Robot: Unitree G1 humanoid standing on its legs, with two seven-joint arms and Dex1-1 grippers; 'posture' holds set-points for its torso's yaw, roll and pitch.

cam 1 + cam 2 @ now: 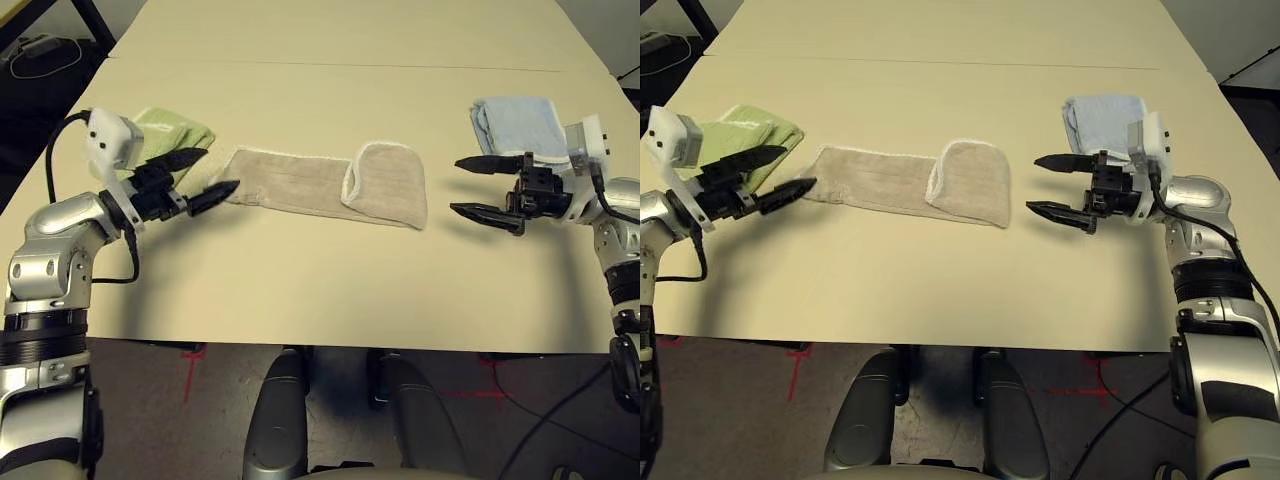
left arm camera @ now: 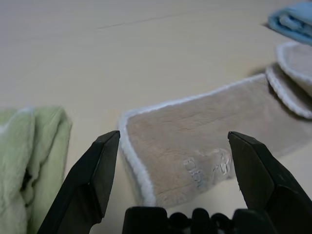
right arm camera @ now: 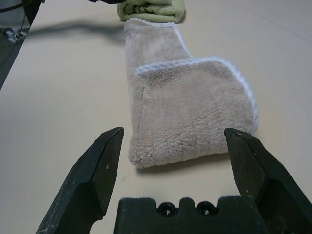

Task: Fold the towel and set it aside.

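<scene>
— Starting from the left gripper [image 1: 205, 175]: how does it stand?

— Its two black fingers are spread wide and pinch nothing. It points roughly level toward the near end of the beige towel [image 1: 330, 185], and its lower fingertip sits just beside that end. In the left wrist view the towel's white-edged end and small embroidered logo lie between the spread fingers, so the gripper looks lined up with that end, probably to take it for the next fold.

— And the right gripper [image 1: 1060, 185]?

— Also spread wide and empty. It points level toward the towel's other end, with a clear strip of table [image 1: 330, 290] between fingertips and cloth. The right wrist view shows the doubled end framed between its fingers.

— Where is the towel, then?

— Flat on the table, between the two grippers, lying as a long narrow strip. The end nearer the right gripper is already folded back over the strip, its white stitched edge curving across the top. It appears partly folded, not yet a compact bundle.

— What lies beyond it?

— A folded light green towel [image 1: 175, 130] sits behind the left gripper, near the beige one's end. A folded light blue towel [image 1: 1102, 118] lies behind the right gripper. Those likely mark where finished towels go, so setting aside is not yet done.
</scene>
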